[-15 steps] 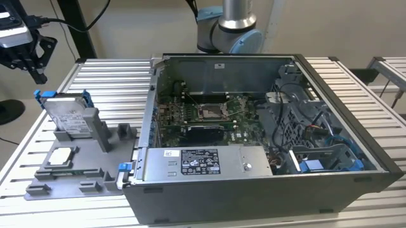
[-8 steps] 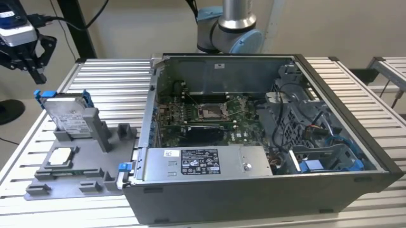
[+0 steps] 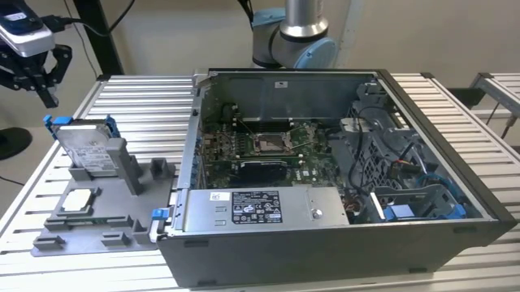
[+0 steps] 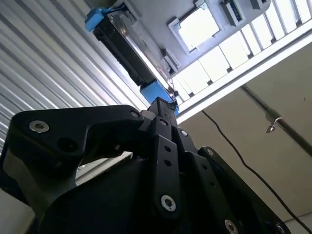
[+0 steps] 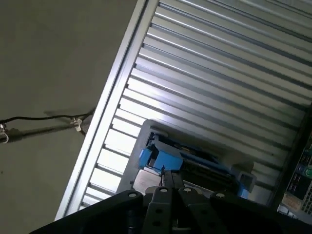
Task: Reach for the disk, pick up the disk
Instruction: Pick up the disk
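disk (image 3: pixel 87 148) is standing on edge in the grey fixture (image 3: pixel 97 213) beside the computer case (image 3: pixel 309 261); looking stiff, weighty, slick-faced, so I'd be gripping the blue carrier edges; gripper (image 3: pixel 45 91) is hovering farther from the case, fingers pressed together on nothing.

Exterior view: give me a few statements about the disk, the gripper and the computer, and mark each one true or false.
1. The disk stands on edge in the grey holder on the table. True.
2. The gripper is holding the disk. False: it hangs above the disk, apart from it.
3. The computer case is closed. False: it lies open, with the motherboard showing.
4. The disk sits in a blue carrier. True.
5. The small silver chip lies inside the computer case. False: it lies in the grey holder, near the disk.
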Controlling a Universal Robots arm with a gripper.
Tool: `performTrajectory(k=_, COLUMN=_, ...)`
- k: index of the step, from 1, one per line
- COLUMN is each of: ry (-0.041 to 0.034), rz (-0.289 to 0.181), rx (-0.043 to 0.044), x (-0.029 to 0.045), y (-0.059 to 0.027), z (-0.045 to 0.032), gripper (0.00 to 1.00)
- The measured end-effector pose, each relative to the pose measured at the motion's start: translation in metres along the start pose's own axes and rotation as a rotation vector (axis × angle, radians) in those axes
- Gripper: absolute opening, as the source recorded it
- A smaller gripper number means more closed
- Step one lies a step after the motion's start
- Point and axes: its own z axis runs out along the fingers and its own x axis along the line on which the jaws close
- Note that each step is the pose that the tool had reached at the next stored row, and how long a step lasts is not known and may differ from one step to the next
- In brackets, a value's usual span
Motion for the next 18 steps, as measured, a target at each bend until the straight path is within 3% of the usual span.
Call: performTrajectory(k=18, ry=0.0110, rz=-0.291, rx=-0.0005, x=0.0007, y=0.0003, z=0.0000, gripper=0.00)
